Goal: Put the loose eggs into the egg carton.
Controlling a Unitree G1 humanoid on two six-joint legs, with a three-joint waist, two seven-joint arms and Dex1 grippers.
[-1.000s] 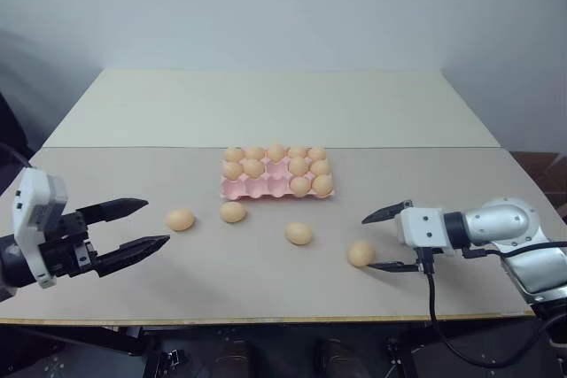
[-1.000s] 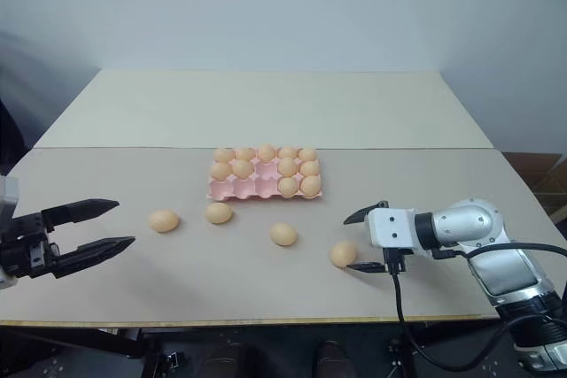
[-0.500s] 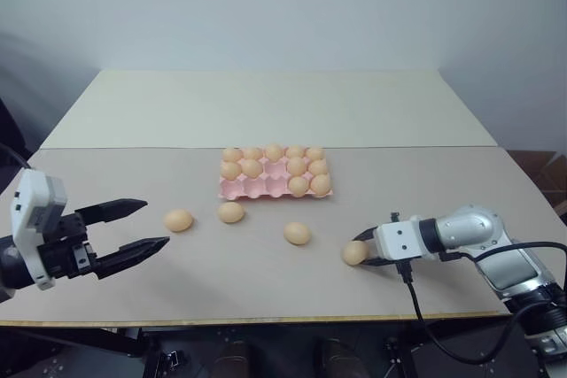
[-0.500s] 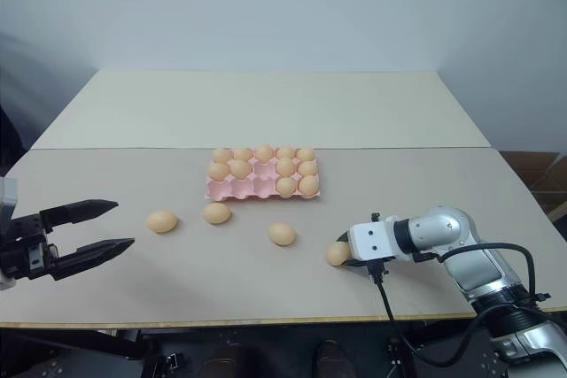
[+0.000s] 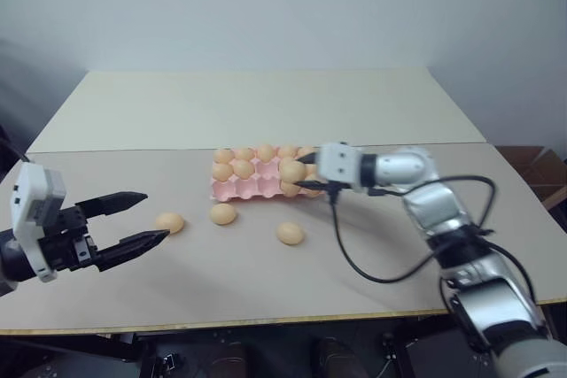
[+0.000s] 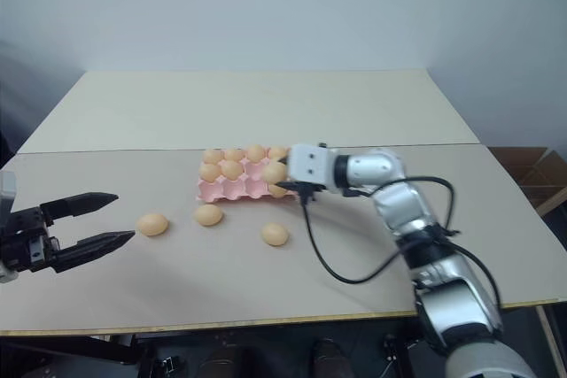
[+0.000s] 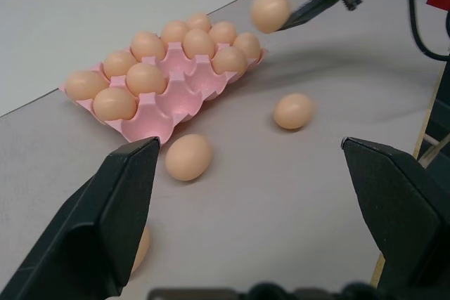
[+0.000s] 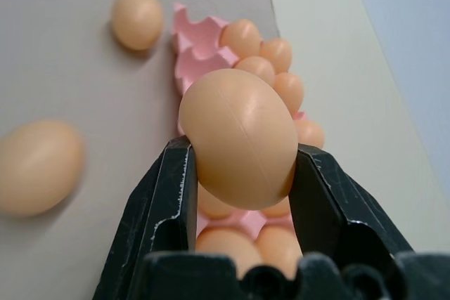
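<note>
The table (image 5: 266, 289) carries the carton (image 5: 252, 187) near its middle, most cups filled, with empty cups in the near row towards its left end; three loose eggs lie on the table in front of it, one (image 5: 169, 222) farthest left, one (image 5: 223, 213) just in front of the carton's near edge, one (image 5: 289, 233) further right and nearer. The right gripper (image 5: 306, 171) is closed on a fourth egg (image 5: 292, 171), pinched across its middle between both fingers and held above the carton's right part. The left gripper (image 5: 142, 219) hangs at the left with its fingers spread wide and nothing between them, well apart from the nearest egg. The step in hand looks like placing the held egg, so a free cup should be chosen first; those under the gripper seem taken, so it likely needs carrying left. Lower it straight down until it seats, then open gently; dropping from height or brushing seated eggs risks a crack or a roll.
</note>
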